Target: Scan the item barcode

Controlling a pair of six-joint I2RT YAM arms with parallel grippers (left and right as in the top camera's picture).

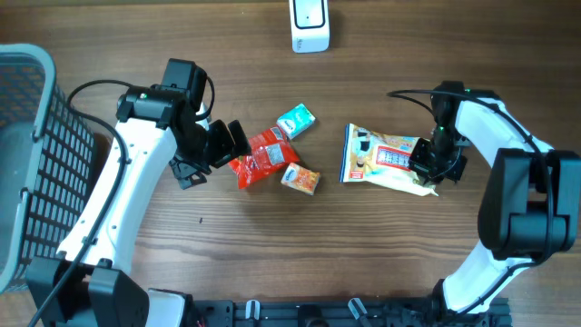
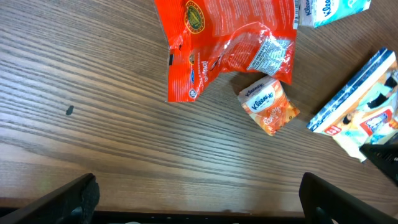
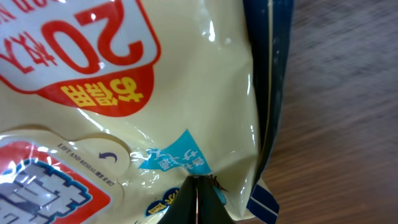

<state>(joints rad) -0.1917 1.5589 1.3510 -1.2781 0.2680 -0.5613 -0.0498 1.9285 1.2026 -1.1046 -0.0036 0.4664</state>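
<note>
The cream pack [image 1: 386,159] lay flat on the table [image 1: 454,54], well right of the red packet [image 1: 263,156]. It looked light, soft and glossy, probably slippery, so its crimped end seam seemed the best place to pinch. The right hand [image 1: 434,168] was closed on the pack's right edge, though how much film it held was hard to judge. The left hand [image 1: 222,145] stood wide open and empty beside the red packet.
</note>
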